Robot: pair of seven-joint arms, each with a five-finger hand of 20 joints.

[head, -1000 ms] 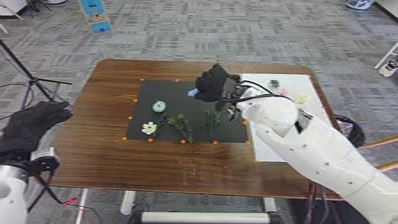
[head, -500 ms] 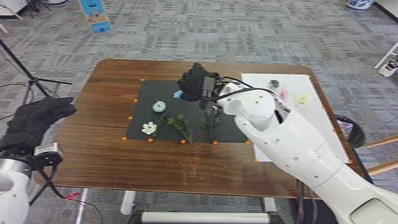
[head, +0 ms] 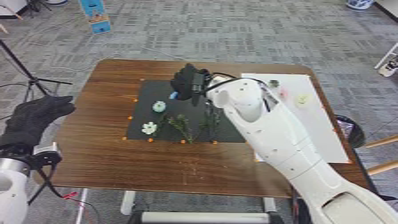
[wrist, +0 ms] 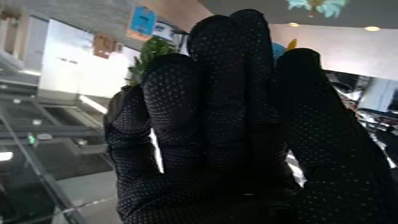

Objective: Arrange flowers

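Blue flower (head: 173, 95), seemingly, between thumb and fingers of right hand (head: 186, 80)

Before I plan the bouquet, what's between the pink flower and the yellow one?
In the head view, bare white sheet lies between the pink flower and yellow flower.

Right hand (head: 187, 81), arm outstretched, thumb seemingly pinched to fingers; left hand (head: 34, 119) loosely open.

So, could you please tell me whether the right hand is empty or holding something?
Holding something: the right hand pinches a blue piece, seen between thumb and fingers in the right wrist view.
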